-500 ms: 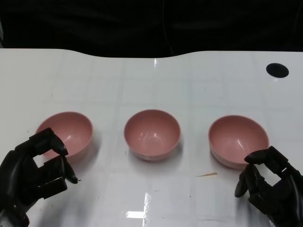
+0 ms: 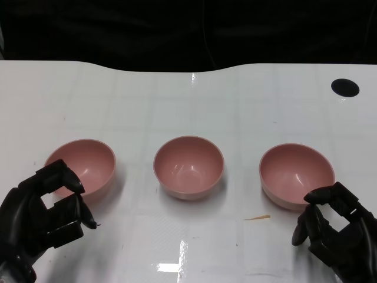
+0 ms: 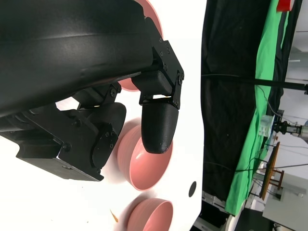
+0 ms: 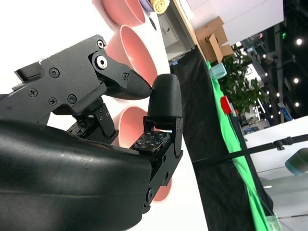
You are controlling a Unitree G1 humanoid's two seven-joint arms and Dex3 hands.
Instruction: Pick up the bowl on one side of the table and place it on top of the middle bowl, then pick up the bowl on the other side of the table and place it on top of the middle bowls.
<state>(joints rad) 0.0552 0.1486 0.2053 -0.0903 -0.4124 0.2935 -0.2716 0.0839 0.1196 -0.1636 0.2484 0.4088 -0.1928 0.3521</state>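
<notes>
Surface: white glossy surface (image 2: 194, 106) carrying three pink bowls in a row, well apart from one another.
Left bowl: left pink bowl (image 2: 82, 166) sits upright just beyond the left hand.
Middle bowl: middle pink bowl (image 2: 189, 166) stands alone at the centre, nothing stacked in it.
Right bowl: right pink bowl (image 2: 296, 175) sits upright, its near rim just beside the right hand.
Left hand: left hand (image 2: 41, 213) is near the left pink bowl's near side; fingers (image 2: 62, 175) nearly closed, holding nothing.
Right hand: right hand (image 2: 339, 230) is at the lower right; fingers (image 2: 321, 197) nearly closed and curved, holding nothing.
Other: black round hole (image 2: 344, 87) near the far right edge; small orange sliver (image 2: 258, 218) on the surface near the right pink bowl.
</notes>
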